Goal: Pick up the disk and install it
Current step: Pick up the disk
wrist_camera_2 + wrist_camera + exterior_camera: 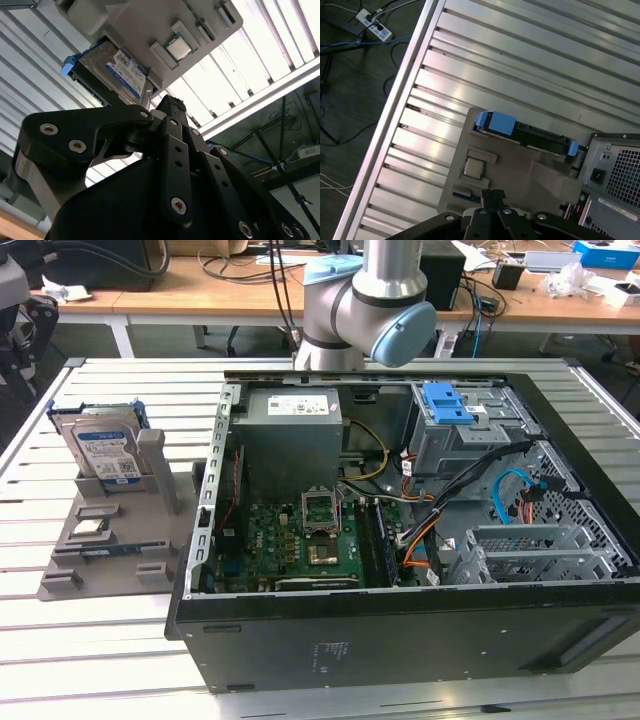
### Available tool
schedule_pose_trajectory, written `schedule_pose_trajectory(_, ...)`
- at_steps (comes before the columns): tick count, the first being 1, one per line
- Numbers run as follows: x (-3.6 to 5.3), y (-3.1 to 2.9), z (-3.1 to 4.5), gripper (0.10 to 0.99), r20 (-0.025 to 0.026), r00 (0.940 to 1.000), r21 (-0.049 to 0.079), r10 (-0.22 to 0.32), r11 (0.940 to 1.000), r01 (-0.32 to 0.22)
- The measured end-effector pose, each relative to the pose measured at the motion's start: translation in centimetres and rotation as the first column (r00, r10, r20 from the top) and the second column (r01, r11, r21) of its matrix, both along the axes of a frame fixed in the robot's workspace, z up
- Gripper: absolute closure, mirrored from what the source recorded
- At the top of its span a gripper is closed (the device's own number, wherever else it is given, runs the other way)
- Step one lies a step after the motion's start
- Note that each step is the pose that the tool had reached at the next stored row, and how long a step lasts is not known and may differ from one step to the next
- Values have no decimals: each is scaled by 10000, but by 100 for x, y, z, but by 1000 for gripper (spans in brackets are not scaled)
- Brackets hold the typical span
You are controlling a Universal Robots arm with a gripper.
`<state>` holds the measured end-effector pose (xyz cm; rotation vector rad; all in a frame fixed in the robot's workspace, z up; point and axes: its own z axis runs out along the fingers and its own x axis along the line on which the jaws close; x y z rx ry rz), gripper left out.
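Evidently nothing is done yet: your hard drive stands in its grey holder on the tabletop, jaws closed, empty.

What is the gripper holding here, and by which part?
Nothing. The gripper is empty, apart from the disk, which stands on edge in the grey stand.

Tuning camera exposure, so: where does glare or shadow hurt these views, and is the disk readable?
Second wrist view: table slats blow out white, yet the disk shows clearly; the dark end effector looms shadowed up front. First wrist view: milder glare streaks on the slats. Exterior view: even light, case interior shaded.
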<state>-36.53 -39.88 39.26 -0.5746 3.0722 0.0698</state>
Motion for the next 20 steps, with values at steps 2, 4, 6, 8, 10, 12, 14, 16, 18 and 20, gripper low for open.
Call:
schedule_pose_trajectory(2, 0, 0, 0, 980, 0, 9995, 0, 330, 9995, -330)
schedule_pose_trajectory(4, 0, 0, 0, 980, 0, 9979, 0, 646, 9979, -646)
schedule_pose_trajectory(6, 0, 0, 0, 980, 0, 9956, 0, 941, 9956, -941)
schedule_pose_trajectory(8, 0, 0, 0, 980, 0, 9938, 0, 1113, 9938, -1113)
schedule_pose_trajectory(10, 0, 0, 0, 980, 0, 9909, 0, 1349, 9909, -1349)
schedule_pose_trajectory(12, 0, 0, 0, 980, 0, 9860, 0, 1668, 9860, -1668)
schedule_pose_trajectory(14, 0, 0, 0, 980, -1, 9810, 0, 1940, 9810, -1940)
schedule_pose_trajectory(16, 0, 0, 0, 980, -1, 9760, 0, 2179, 9760, -2179)
schedule_pose_trajectory(18, 0, 0, 0, 980, 0, 9699, 0, 2437, 9699, -2437)
schedule_pose_trajectory(20, 0, 0, 0, 980, 0, 9647, 0, 2635, 9647, -2635)
